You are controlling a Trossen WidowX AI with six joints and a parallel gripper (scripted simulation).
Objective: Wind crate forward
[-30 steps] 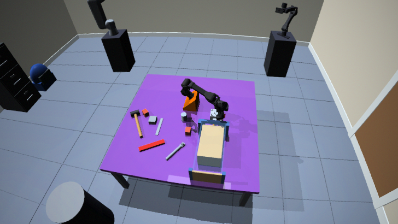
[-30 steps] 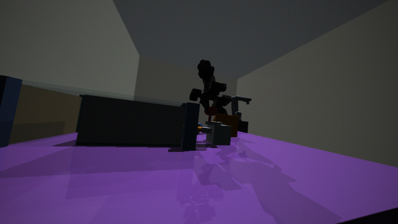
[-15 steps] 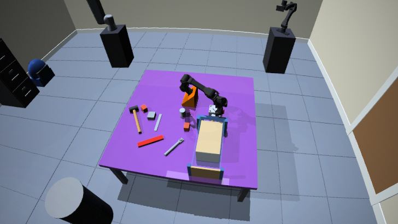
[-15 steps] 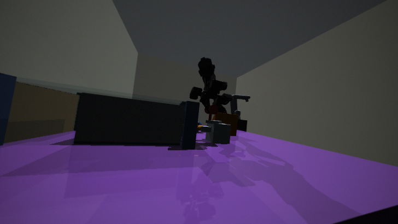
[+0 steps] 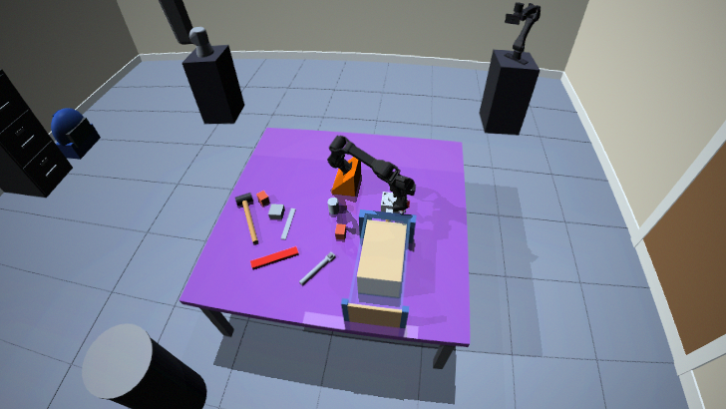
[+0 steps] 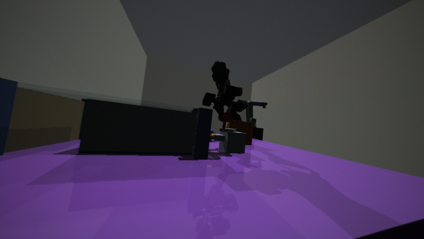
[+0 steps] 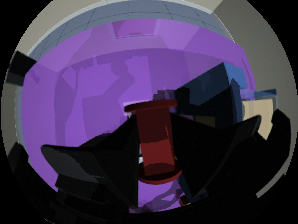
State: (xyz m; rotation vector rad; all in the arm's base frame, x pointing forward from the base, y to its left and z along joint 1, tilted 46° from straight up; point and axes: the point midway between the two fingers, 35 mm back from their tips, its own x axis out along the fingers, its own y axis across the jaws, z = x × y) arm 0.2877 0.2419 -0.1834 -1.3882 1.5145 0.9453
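My gripper (image 5: 401, 207) (image 7: 150, 117) is shut on the red winch handle, whose round-ended grip (image 6: 228, 116) (image 7: 155, 135) lies crosswise between the fingers. Its thin red shaft (image 6: 224, 123) points down to the top of the grey winch (image 5: 386, 199) (image 6: 236, 143); whether the key sits in the hole cannot be told. The crate (image 5: 383, 248) (image 6: 136, 127) sits flat inside the clear-panelled cubby, its front end close behind the blue frame (image 5: 388, 216) (image 6: 202, 133) at the mouth. Whether they touch cannot be told. A bit of orange strap (image 6: 212, 136) shows between winch and frame.
An orange wedge (image 5: 347, 185) stands by the arm's base. Left of the cubby are a grey cylinder (image 5: 332, 205), red cubes (image 5: 340, 231) (image 5: 262, 198), a grey block (image 5: 275, 210), a hammer (image 5: 249, 222), a light bar (image 5: 287, 223), a red bar (image 5: 274, 257) and a wrench (image 5: 315, 268).
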